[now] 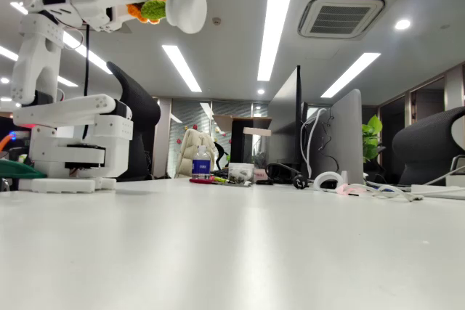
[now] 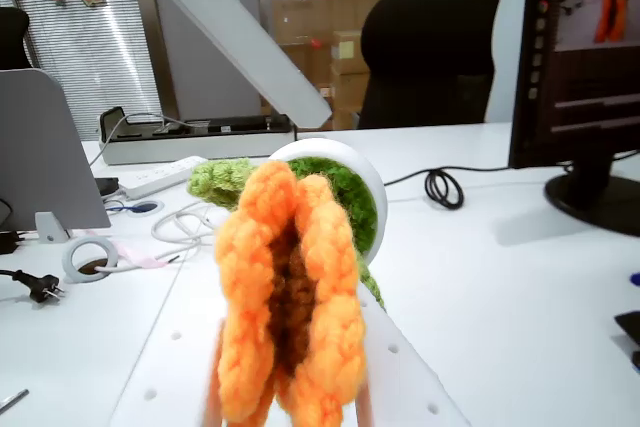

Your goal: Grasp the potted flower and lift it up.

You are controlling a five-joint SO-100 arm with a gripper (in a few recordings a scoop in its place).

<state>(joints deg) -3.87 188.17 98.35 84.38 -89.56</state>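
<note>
Squashed orange crochet petals of the potted flower (image 2: 290, 297) sit nearest your wrist camera, pinched between your white two-finger gripper (image 1: 138, 3), which is clamped on the bloom. Its squat round white pot (image 1: 187, 9) sticks out sideways past the fingertips, axis roughly horizontal, high above the white table (image 1: 240, 252). Looks lifted; pot hangs unsupported, so hold it steady.

No readable text, brand, number or sign in either view; the blue label on the water bottle (image 1: 201, 164) far back on the worktop (image 1: 240, 252) is too small to read, and the monitor (image 2: 585, 57) screen shows an orange image above blurred lines
</note>
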